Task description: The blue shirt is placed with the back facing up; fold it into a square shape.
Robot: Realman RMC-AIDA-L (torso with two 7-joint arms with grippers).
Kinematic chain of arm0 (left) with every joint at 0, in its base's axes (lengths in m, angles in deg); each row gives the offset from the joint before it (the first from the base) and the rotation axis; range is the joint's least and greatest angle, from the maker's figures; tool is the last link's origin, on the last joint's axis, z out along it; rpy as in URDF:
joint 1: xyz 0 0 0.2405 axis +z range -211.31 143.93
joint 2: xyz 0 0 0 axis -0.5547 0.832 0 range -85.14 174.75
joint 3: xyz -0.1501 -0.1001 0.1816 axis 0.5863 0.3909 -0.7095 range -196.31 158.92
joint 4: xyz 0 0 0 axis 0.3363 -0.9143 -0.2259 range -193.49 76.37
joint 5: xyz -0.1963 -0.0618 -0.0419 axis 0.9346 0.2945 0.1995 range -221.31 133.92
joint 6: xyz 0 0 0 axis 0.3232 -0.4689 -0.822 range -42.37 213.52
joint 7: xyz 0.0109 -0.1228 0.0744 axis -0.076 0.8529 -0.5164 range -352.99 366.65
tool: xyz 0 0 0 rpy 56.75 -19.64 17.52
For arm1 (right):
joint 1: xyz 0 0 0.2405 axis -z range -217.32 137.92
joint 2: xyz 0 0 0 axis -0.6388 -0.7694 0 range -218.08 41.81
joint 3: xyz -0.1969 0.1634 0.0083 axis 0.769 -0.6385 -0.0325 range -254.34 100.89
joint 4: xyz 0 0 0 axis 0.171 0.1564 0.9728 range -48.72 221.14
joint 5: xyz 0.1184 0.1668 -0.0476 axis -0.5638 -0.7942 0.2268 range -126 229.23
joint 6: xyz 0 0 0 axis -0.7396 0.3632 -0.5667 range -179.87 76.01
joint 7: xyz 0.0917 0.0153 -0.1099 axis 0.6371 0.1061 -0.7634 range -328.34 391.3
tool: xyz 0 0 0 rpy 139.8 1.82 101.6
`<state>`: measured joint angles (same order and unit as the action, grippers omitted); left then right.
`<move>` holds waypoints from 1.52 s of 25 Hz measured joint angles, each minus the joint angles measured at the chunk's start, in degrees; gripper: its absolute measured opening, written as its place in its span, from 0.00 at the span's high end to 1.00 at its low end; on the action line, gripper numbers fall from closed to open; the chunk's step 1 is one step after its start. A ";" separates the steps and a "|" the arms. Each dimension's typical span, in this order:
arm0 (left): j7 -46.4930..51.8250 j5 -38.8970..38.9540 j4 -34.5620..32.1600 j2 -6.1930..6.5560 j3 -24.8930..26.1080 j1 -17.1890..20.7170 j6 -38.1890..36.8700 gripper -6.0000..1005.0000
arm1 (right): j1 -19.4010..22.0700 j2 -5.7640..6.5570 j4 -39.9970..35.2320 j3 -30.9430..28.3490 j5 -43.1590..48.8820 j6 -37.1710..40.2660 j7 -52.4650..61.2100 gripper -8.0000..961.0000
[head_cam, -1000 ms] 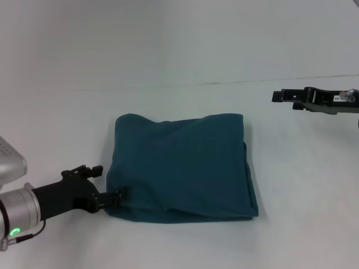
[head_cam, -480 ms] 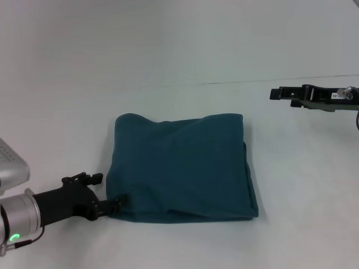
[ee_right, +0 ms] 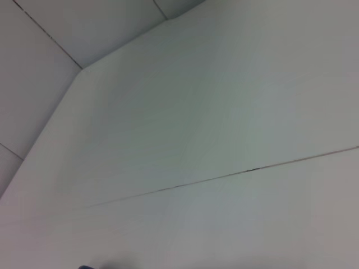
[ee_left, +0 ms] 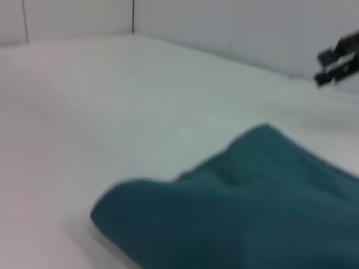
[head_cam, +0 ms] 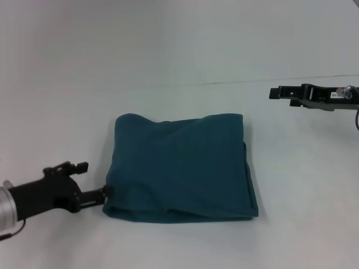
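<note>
The dark teal-blue soft fabric shirt lies folded in a near-square packet in the middle of the white tabletop. It looks light and limp, so an edge or corner seems the best hold. The left claw touches its near left corner; it is open. The right claw hangs well apart, also open.

Plain white table, the blue shirt (apparently folded roughly square) lying flat near its middle
</note>
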<state>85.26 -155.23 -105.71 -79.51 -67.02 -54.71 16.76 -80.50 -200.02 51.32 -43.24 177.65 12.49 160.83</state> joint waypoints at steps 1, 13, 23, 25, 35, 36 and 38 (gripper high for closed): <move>0.02 0.34 -0.45 0.02 0.94 0.02 -1.40 0.13 | -0.02 0.00 0.00 0.00 0.00 -0.01 0.00 0.16; -0.52 9.59 0.36 -0.01 1.86 -3.71 -8.15 0.13 | -0.07 -0.37 0.14 0.00 0.00 -0.22 -0.56 0.16; -0.20 11.91 1.66 0.31 1.96 -5.04 -11.80 0.13 | -0.68 -1.30 3.62 0.00 0.03 -2.56 -2.23 0.17; -0.19 11.81 1.54 0.45 2.12 -4.88 -12.81 0.13 | -1.09 -1.61 4.87 0.15 0.09 -3.97 -2.61 0.17; -0.40 11.22 1.67 0.70 2.02 -4.64 -12.66 0.13 | -4.34 -5.15 8.84 0.49 -0.02 -12.68 -3.66 0.18; -0.46 11.05 1.71 0.71 2.04 -4.66 -12.53 0.13 | -4.63 -5.41 9.08 0.66 -0.03 -13.18 -3.68 0.18; -0.49 10.99 1.74 0.71 2.14 -4.66 -12.46 0.13 | -5.07 -5.73 9.55 1.02 -0.05 -14.03 -3.72 0.22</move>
<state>84.77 -144.24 -103.97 -78.80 -64.88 -59.36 4.31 -85.57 -205.75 60.87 -42.22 177.59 -1.54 157.11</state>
